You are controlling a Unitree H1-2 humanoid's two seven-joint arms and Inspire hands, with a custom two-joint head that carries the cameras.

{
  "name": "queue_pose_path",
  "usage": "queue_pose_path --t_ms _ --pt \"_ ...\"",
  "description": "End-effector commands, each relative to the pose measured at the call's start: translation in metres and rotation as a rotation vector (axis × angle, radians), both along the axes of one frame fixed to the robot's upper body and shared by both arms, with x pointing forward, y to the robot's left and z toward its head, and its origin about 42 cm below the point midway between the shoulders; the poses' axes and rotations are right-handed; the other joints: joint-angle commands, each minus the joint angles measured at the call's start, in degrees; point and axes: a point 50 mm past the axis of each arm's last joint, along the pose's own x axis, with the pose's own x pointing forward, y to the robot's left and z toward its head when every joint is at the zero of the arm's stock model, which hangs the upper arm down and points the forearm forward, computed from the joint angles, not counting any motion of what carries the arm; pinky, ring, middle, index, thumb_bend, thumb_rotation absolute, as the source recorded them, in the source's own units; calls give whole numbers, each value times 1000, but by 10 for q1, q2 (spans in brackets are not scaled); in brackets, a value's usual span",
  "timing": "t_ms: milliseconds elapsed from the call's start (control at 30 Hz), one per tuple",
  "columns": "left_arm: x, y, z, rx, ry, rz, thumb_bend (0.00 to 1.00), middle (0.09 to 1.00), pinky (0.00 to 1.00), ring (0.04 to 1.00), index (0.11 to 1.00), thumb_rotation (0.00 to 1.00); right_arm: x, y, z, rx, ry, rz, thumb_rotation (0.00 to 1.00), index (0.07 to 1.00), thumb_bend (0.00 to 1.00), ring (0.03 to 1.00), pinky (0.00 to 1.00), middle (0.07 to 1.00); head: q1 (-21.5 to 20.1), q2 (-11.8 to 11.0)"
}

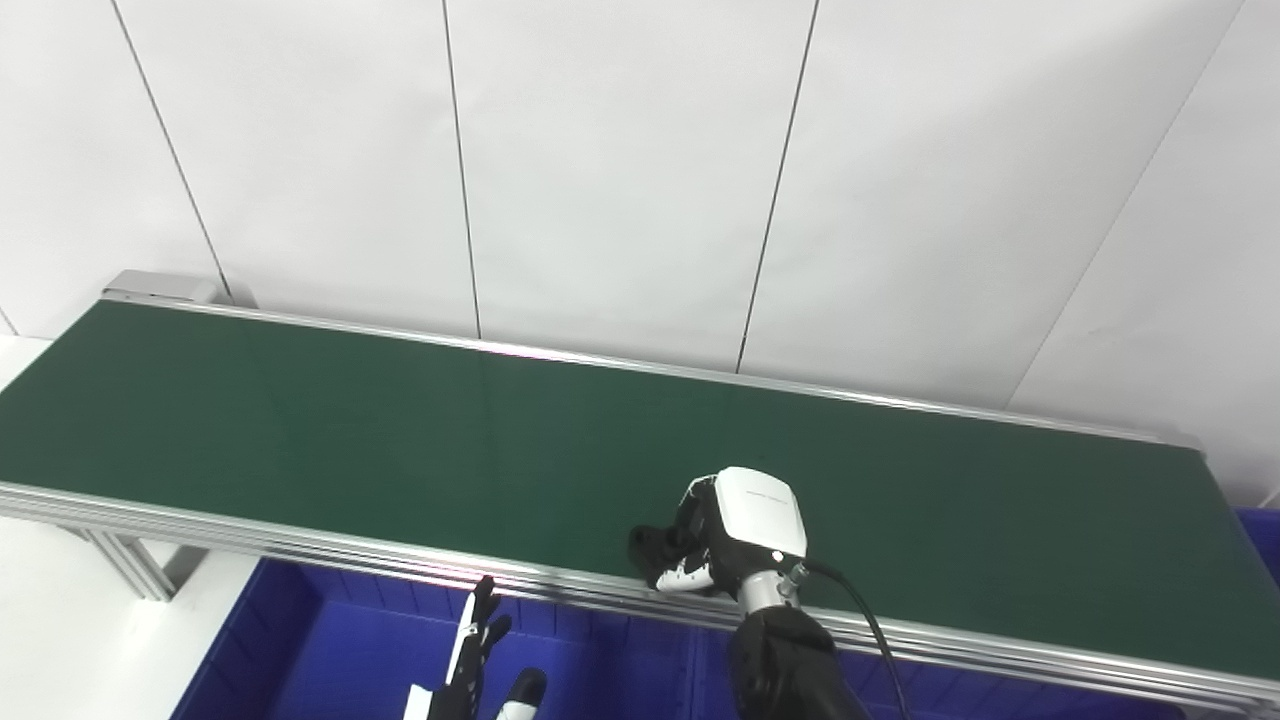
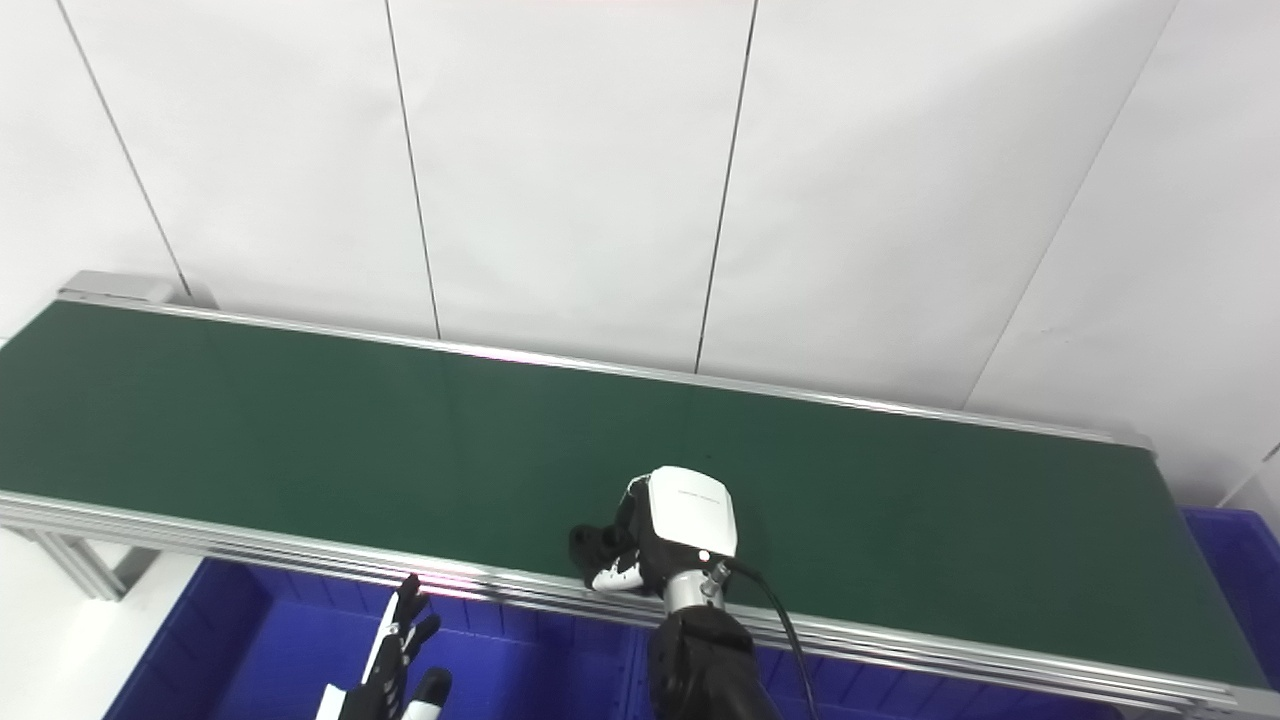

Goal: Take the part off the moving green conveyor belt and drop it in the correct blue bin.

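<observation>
The green conveyor belt (image 1: 400, 430) runs from left to right across the view. My right hand (image 1: 735, 535) rests at the belt's near edge with its fingers curled shut around a small dark part (image 1: 648, 548), which is mostly hidden by the fingers. My left hand (image 1: 475, 660) is low at the bottom edge, over a blue bin (image 1: 330, 640) below the belt. It is open, fingers straight and apart, and holds nothing. No other part shows on the belt.
The belt's aluminium rail (image 1: 300, 545) separates belt and bins. A second blue bin (image 1: 1000, 695) lies under the belt to the right of my right arm, and another (image 2: 1235, 560) at the belt's right end. A white panel wall stands behind.
</observation>
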Motion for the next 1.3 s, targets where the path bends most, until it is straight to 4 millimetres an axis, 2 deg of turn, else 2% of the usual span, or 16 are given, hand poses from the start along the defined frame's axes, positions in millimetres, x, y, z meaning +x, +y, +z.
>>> queue_pose_path --t_ms 0,100,400,633,900,1033,1133,1267 --pt "4 -28 16 -78 -47 -24 594 990 982 940 1000 931 8 -1 16 10 -70 3 135 490 500 228 172 321 -2 0" --pt "5 -27 17 -80 -47 -25 581 992 990 943 1000 933 6 -5 22 11 -75 9 133 491 500 253 194 354 -6 2" --pt "10 -23 17 -78 -46 -31 541 999 1000 950 1000 946 -8 -33 51 -11 -145 62 134 490 501 214 160 306 -29 6" --pt "17 -19 17 -85 -53 -37 495 1000 1000 955 1000 959 -24 -65 76 -44 -226 74 136 489 501 204 149 293 -53 4" --pt "21 -14 17 -89 -54 -44 483 1000 1000 961 1000 963 -41 -84 96 -34 -278 75 135 489 503 194 145 271 -75 7" --pt "24 -7 20 -74 -55 -48 499 1000 1000 963 1000 992 -51 -89 102 -52 -284 92 135 488 504 196 145 273 -96 17" --pt "26 0 24 -68 -51 -50 523 1000 1000 965 1000 1000 -64 -93 104 -107 -280 114 135 488 504 200 148 283 -127 32" --pt "30 9 31 -61 -53 -60 551 1000 1000 970 1000 1000 -81 -95 104 -113 -244 115 136 489 503 174 128 250 -154 49"
